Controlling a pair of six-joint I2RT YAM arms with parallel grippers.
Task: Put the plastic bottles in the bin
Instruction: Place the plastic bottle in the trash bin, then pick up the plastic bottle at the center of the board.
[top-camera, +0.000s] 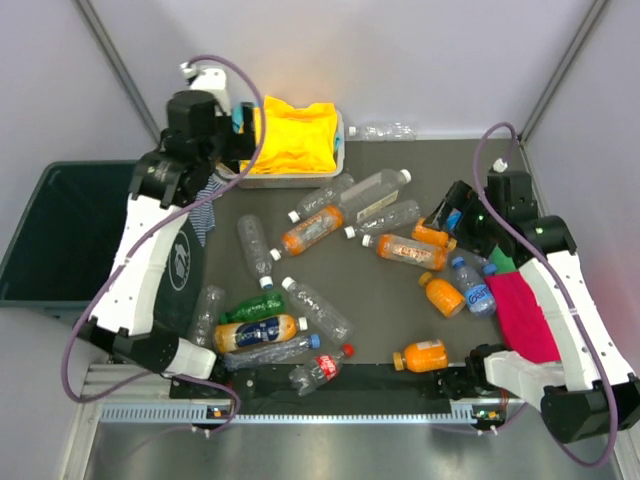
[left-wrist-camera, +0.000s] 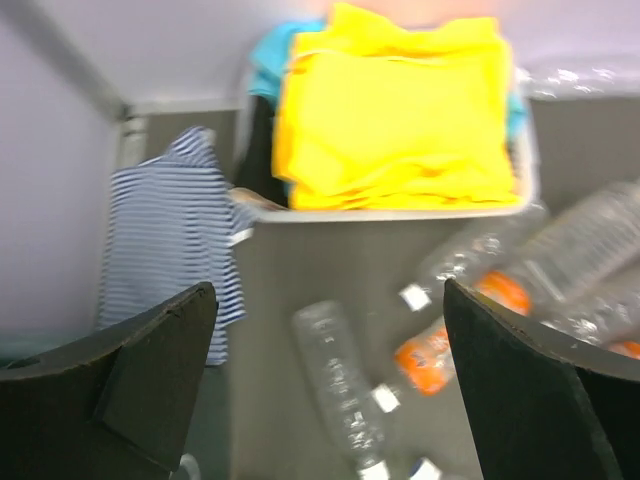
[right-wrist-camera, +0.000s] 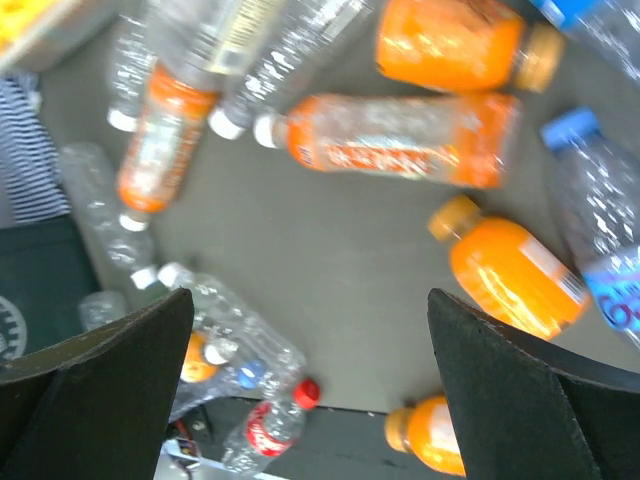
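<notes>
Several plastic bottles lie scattered on the dark table: an orange one, a clear one, a green one, and small orange ones. The dark green bin stands off the table's left edge. My left gripper hangs open and empty high over the near left corner of the white tray. In its wrist view a clear bottle lies far below. My right gripper is open and empty over the right-hand bottles. Its wrist view shows bare table between the fingers and an orange bottle beside them.
A white tray of yellow cloth stands at the back, with a clear bottle to the right of it. A striped cloth lies by the left arm. A red cloth lies at the right edge.
</notes>
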